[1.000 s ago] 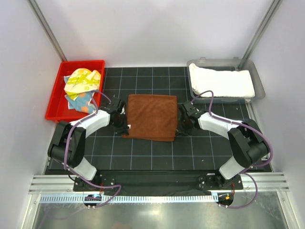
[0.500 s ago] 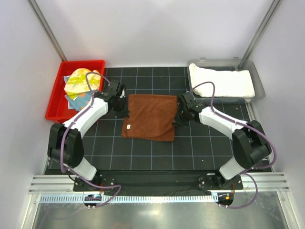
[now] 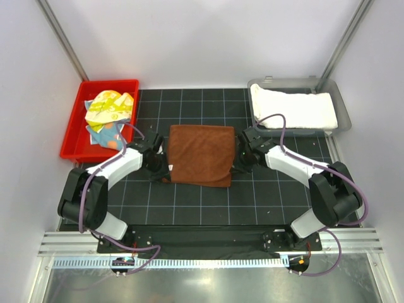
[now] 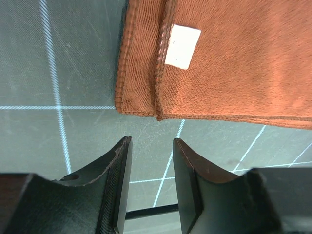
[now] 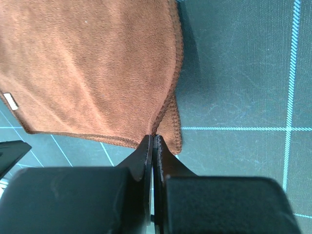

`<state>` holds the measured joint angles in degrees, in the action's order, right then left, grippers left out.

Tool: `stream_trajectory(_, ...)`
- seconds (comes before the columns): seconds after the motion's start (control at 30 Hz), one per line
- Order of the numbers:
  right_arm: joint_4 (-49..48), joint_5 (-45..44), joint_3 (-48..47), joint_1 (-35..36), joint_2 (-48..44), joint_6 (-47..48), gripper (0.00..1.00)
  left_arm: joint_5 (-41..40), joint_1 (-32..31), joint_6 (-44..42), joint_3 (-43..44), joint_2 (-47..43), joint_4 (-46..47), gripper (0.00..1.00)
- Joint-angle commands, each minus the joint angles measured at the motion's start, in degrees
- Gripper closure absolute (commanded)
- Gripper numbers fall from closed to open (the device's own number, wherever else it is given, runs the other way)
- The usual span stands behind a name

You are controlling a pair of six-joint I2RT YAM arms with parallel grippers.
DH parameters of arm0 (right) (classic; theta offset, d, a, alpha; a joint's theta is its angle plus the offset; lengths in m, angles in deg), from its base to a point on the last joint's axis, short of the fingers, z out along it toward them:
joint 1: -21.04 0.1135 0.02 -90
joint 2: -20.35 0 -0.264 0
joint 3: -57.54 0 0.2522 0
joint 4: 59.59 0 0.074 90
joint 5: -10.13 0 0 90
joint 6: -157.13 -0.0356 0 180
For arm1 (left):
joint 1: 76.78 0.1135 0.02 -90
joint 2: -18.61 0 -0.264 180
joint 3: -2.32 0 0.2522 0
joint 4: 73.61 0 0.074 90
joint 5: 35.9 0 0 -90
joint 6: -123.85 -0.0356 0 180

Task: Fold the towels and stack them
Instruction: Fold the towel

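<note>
A rust-brown towel (image 3: 201,154) lies folded on the black grid mat in the middle. The left gripper (image 3: 164,170) sits just off its near left corner, open, with nothing between the fingers (image 4: 152,141). The towel's corner with a white label (image 4: 183,46) lies just ahead of them. The right gripper (image 3: 240,164) is at the near right corner, shut (image 5: 153,137), pinching the towel's (image 5: 87,68) edge at its tips. A yellow printed towel (image 3: 108,106) and a light blue spotted towel (image 3: 107,134) lie crumpled in the red bin (image 3: 72,136). A white towel (image 3: 293,108) lies in the grey tray (image 3: 344,113).
The red bin stands at the far left of the mat and the grey tray at the far right. White walls with metal posts close in the back and both sides. An aluminium rail runs along the near edge by the arm bases.
The left gripper has opened but hardly moved from the towel's near left corner. The right gripper stays shut and has moved up a little; the lifted right corner is higher.
</note>
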<state>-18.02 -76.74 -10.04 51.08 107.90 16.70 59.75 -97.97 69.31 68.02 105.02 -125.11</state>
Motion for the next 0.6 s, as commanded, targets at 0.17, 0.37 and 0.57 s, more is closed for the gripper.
stream_trajectory(0.17, -1.7, 0.2, 1.0, 0.1, -2.2, -0.7, 0.99, 1.4, -0.3, 3.6, -1.8, 0.3, 8.8, 0.58)
stream_trajectory(0.37, -1.6, -0.1, 1.0, 0.1, -2.5, -0.5, 0.99, 0.2, -0.3, 4.4, -1.7, 1.6, 8.8, 0.6)
stream_trajectory(0.57, -1.7, -0.1, 1.0, 0.1, -2.6, -0.2, 0.99, -0.8, -0.3, 4.4, -1.4, 2.6, 9.2, 0.62)
